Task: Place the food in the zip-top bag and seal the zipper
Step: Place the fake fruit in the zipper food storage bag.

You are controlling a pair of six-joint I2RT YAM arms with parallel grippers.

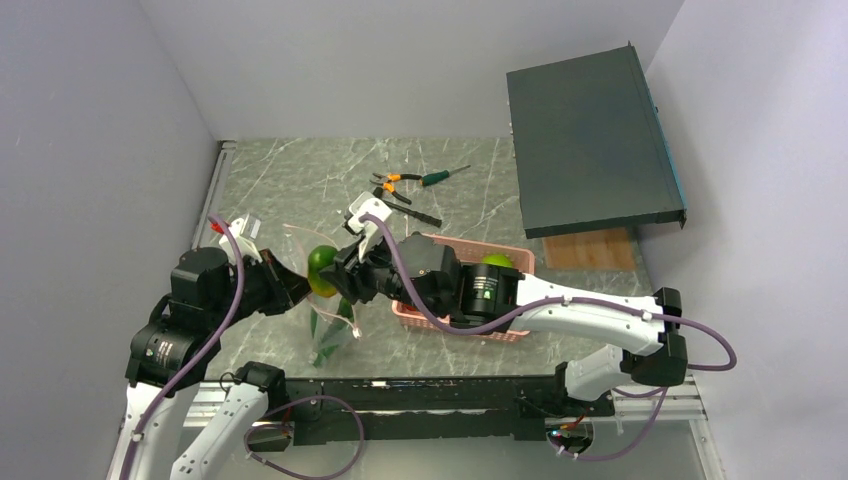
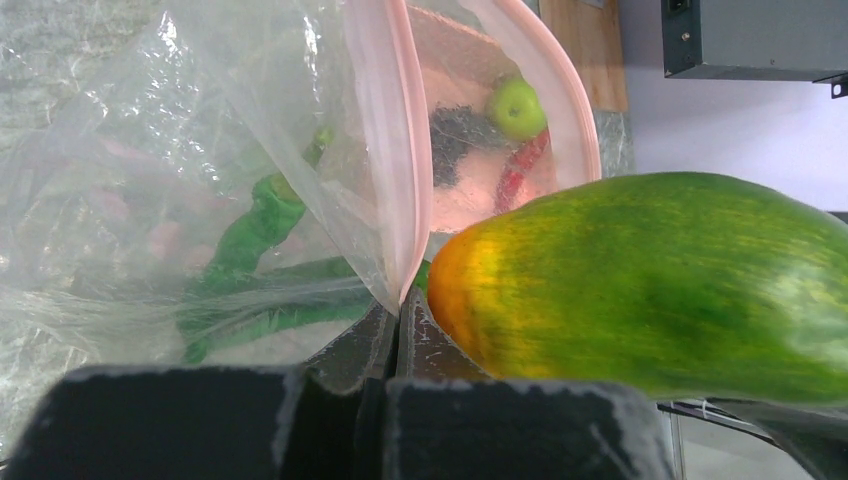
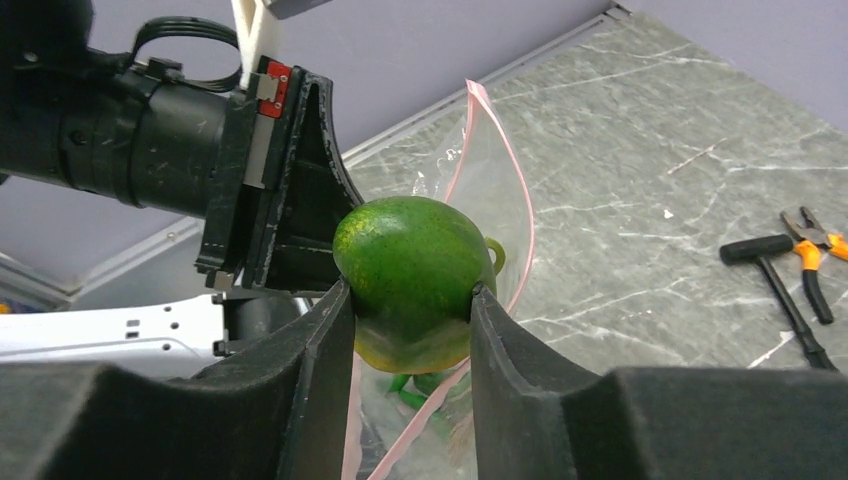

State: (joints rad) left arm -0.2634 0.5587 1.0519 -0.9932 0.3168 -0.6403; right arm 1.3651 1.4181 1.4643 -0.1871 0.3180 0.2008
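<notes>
The clear zip-top bag (image 1: 330, 325) hangs open with its pale pink zipper (image 2: 400, 150) held up. My left gripper (image 2: 400, 305) is shut on the zipper strip (image 3: 505, 160) at the mouth's near side. My right gripper (image 3: 410, 300) is opening around the green-orange mango (image 3: 412, 275) at the bag's mouth (image 1: 322, 268). The mango (image 2: 660, 285) fills the right of the left wrist view. Long green peppers (image 2: 250, 240) lie inside the bag. A round green apple (image 2: 517, 107) and a red chilli (image 2: 520, 170) show through the plastic.
The pink mesh basket (image 1: 510, 335) sits under my right arm with a green apple (image 1: 497, 262) in it. Orange-handled pliers (image 1: 392, 185), a screwdriver (image 1: 445, 176) and a black hammer (image 3: 785, 290) lie on the marble table beyond. A dark box (image 1: 592, 140) stands at the back right.
</notes>
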